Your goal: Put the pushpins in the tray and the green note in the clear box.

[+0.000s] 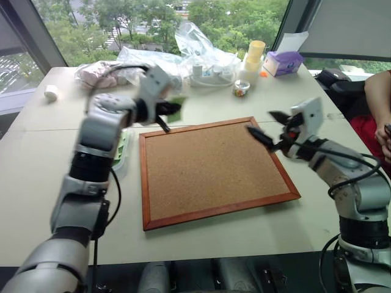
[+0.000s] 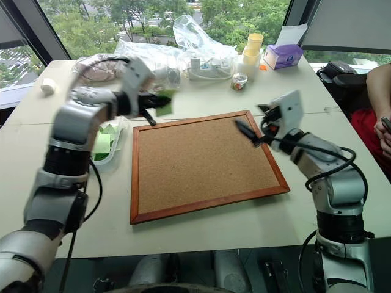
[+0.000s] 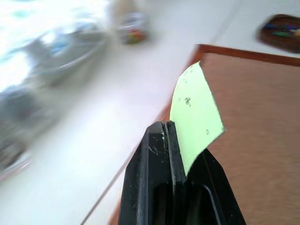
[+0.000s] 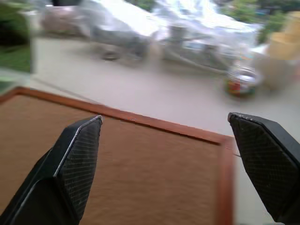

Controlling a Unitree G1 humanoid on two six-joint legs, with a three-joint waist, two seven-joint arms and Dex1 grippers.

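My left gripper point(image 1: 166, 117) is shut on the green note point(image 1: 178, 108), held in the air over the cork board's far left corner. In the left wrist view the note point(image 3: 196, 117) sticks up from between the closed fingertips point(image 3: 159, 140). The clear box point(image 2: 121, 137) lies on the table left of the board, under my left forearm, with green paper inside. My right gripper point(image 1: 269, 126) hangs open and empty over the board's right edge. The tray point(image 3: 281, 30) lies to the right of the board with small coloured bits in it. I cannot make out any pushpins.
The wood-framed cork board point(image 1: 214, 171) takes up the table's middle. At the back are clear plastic bags point(image 1: 201, 55), a small jar point(image 1: 241, 88), stacked yellow cups point(image 1: 255, 52) and a purple tissue box point(image 1: 283, 62). A person point(image 1: 380, 104) sits at the right edge.
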